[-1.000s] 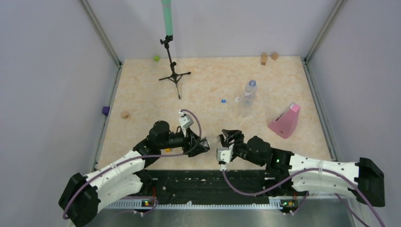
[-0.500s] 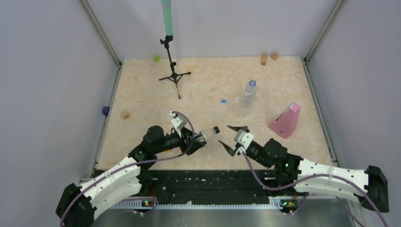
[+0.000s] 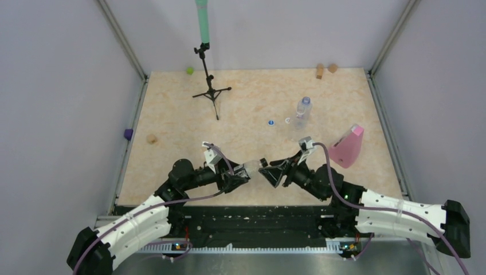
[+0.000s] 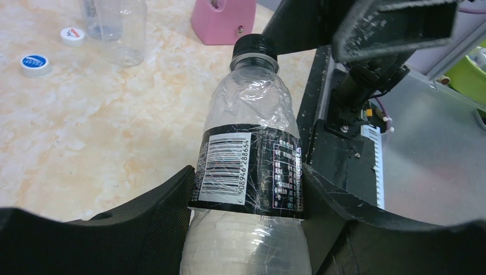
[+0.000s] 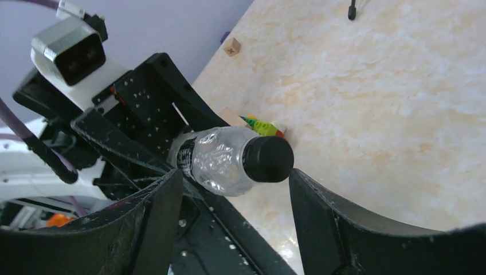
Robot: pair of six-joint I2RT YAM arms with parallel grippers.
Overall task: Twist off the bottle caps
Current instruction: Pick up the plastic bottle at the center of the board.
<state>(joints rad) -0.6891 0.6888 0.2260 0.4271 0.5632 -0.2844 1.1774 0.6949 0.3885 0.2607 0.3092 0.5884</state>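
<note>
My left gripper (image 3: 236,173) is shut on a clear bottle (image 3: 250,168) with a black label and holds it off the table, neck pointing right. In the left wrist view the fingers (image 4: 166,217) clamp the label of the bottle (image 4: 249,166), and its black cap (image 4: 254,46) is on. My right gripper (image 3: 267,169) is open, with a jaw on each side of the black cap (image 5: 269,158); only the cap of the bottle lies at the fingertips of this gripper (image 5: 235,175). A second bottle (image 3: 301,114) stands at the back right.
A loose blue cap (image 3: 270,122) and a white cap (image 3: 287,121) lie beside the standing bottle. A pink wedge (image 3: 345,147) sits at the right. A black tripod (image 3: 209,86) stands at the back left. Small blocks (image 3: 151,138) lie near the table edges.
The right gripper drew back from the cap and opened, then turned and came in again around the cap. The left gripper kept hold of the bottle and shifted it slightly.
</note>
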